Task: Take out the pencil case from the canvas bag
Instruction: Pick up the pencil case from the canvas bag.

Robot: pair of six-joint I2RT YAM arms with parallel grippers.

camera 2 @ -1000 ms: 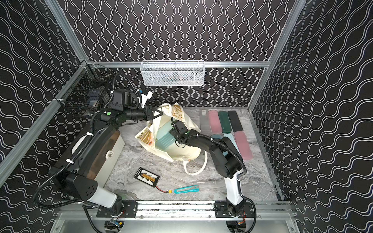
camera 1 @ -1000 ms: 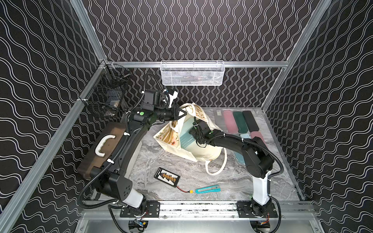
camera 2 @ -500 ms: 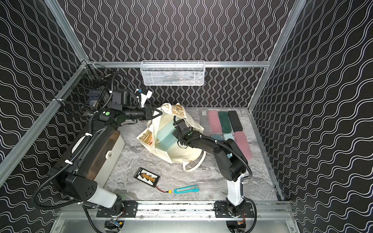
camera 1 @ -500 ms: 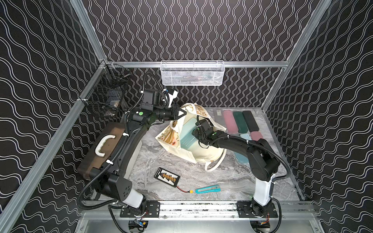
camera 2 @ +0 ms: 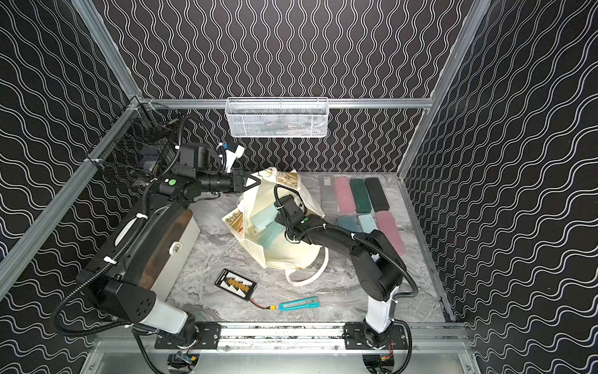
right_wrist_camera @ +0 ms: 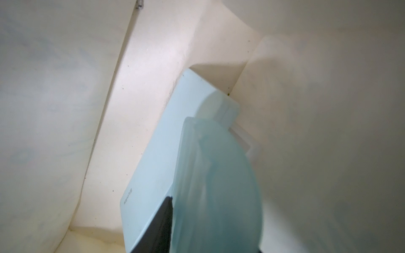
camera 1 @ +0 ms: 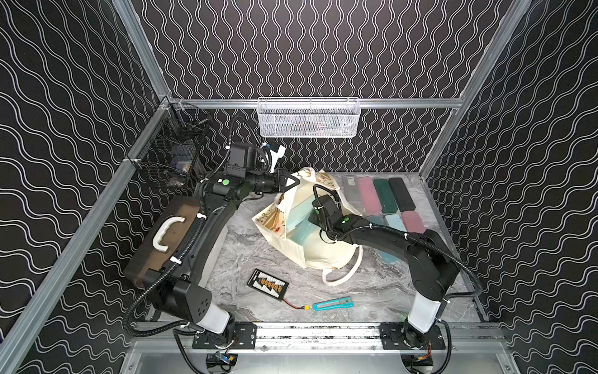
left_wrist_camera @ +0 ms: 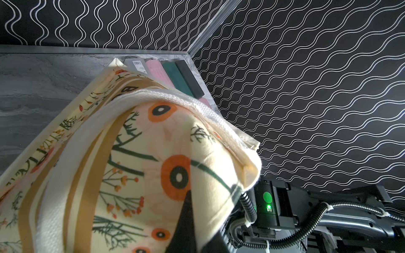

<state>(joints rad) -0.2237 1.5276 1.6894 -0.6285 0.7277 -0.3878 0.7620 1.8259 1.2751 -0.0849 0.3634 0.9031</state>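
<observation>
Left gripper [camera 1: 289, 183] pinched shut on the raised rim of the canvas bag [camera 1: 323, 255], mouth open. Right gripper [right_wrist_camera: 213, 238] inside the bag, jaws astride the translucent teal pencil case [right_wrist_camera: 215, 175], which leans on a pale-blue case [right_wrist_camera: 157, 166]. Clamped or not: cannot tell.

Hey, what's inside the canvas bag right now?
Inside the canvas bag: a pale blue case and a see-through teal case; the right tool reaches in at the teal one. Whatever lies beneath them is covered.

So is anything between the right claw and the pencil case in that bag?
Nothing visible: the right gripper is inside the canvas bag, the teal pencil case between its fingers, a light blue case alongside.
</observation>
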